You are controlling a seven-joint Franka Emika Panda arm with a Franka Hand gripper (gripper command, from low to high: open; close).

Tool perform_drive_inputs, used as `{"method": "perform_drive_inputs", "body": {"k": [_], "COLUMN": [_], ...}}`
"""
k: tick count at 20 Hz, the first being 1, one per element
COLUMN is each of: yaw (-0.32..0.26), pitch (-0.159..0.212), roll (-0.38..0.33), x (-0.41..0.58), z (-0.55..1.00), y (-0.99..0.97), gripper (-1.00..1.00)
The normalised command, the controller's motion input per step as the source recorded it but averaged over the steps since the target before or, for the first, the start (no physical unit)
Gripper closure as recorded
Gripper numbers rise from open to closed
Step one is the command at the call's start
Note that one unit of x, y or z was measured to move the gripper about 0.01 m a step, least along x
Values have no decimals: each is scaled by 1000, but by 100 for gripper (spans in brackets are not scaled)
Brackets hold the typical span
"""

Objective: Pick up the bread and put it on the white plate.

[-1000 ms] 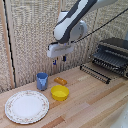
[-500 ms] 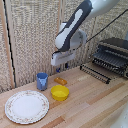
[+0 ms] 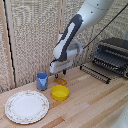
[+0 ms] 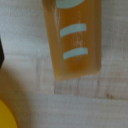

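Observation:
The bread (image 3: 61,80) is a small oblong orange-brown piece lying on the wooden table beside the blue cup and just behind the yellow bowl. In the wrist view it (image 4: 72,37) lies in the upper middle, with pale stripes on top, and no finger touches it. My gripper (image 3: 58,74) hangs just above the bread, almost down on it, with its jaws apart and empty. The white dish (image 3: 27,106), a large flat plate with a faint patterned rim, lies at the exterior view's lower left, well apart from the gripper.
A blue cup (image 3: 42,80) stands just beside the bread toward the exterior view's left. A yellow bowl (image 3: 60,92) sits right in front of it and shows in a corner of the wrist view (image 4: 7,118). A toaster oven (image 3: 113,54) and a wire rack (image 3: 97,73) stand on the right.
The arm has come down and slightly toward the exterior view's left, bringing the gripper from well above the table to just over the bread.

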Motion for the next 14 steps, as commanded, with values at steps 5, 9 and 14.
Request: {"method": "perform_drive_inputs", "body": {"k": [5, 9, 14], "yaw": [53, 53, 30], "pitch": [33, 43, 31], "roll": [-4, -21, -23], "x": [157, 259, 270], "z": [-223, -122, -75], "y": [-261, -100, -2], "gripper": [-100, -100, 100]}}
